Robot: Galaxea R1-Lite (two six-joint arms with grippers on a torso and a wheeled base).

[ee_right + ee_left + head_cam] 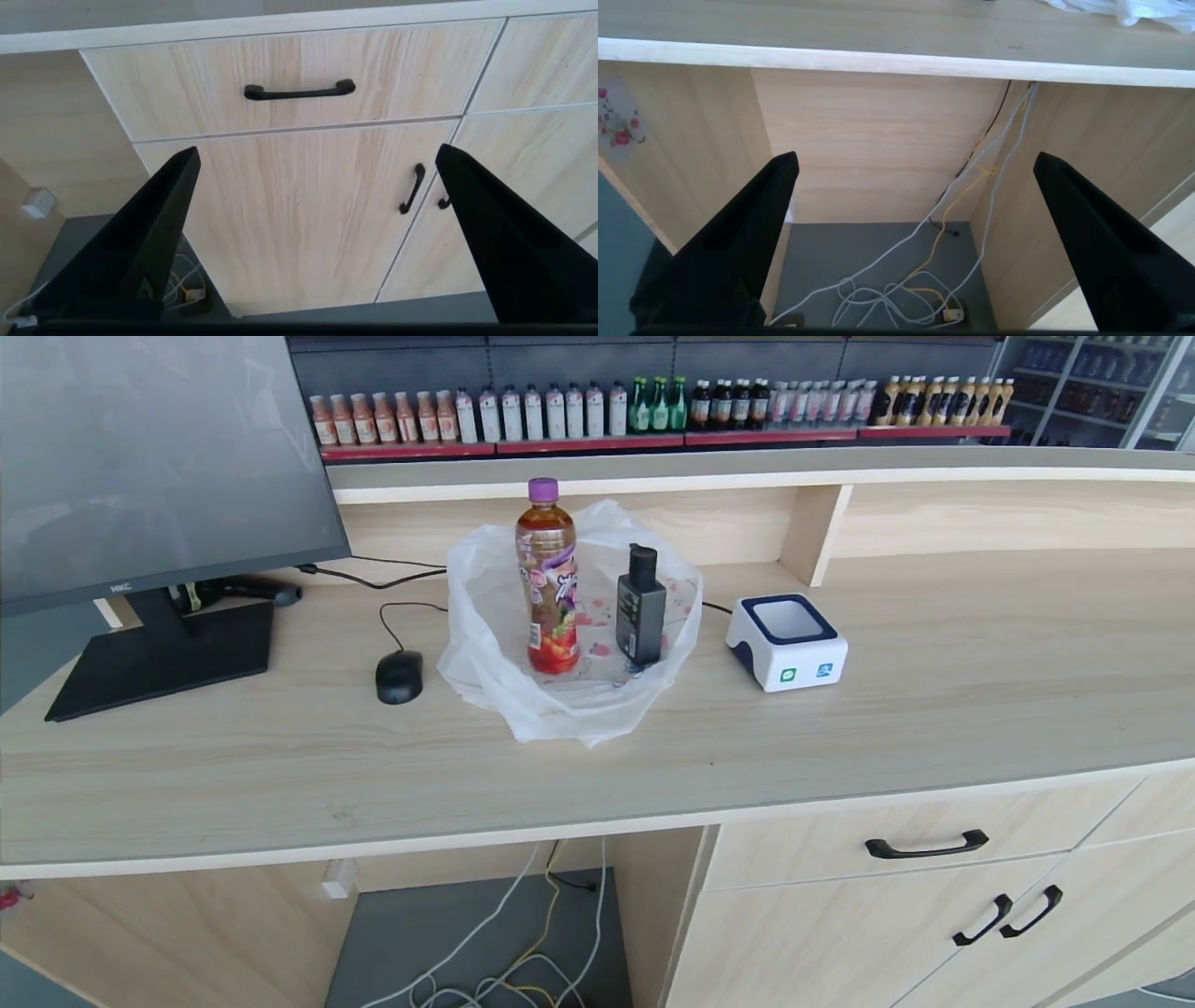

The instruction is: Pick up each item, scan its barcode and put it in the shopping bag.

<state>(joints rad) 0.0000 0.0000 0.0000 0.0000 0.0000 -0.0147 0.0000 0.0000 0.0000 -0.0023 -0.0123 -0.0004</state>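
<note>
Done: bottle (547, 588) and dark flask (641, 607), upright in shopping bag (569, 705), middle of frame.
To do: likely nothing more to scan.
Jaws: left jaws and right jaws wide open, holding nothing.

monitor (159, 457): left end of bench (980, 709); mouse (399, 677): beside its stand | cables (512, 987): floor under bench; bottle rows (653, 406): behind far edge

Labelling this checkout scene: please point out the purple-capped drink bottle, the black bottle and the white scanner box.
purple-capped drink bottle (548, 588), head view, on its label.
black bottle (640, 611), head view, on its body.
white scanner box (808, 665), head view, on its front side.
</note>
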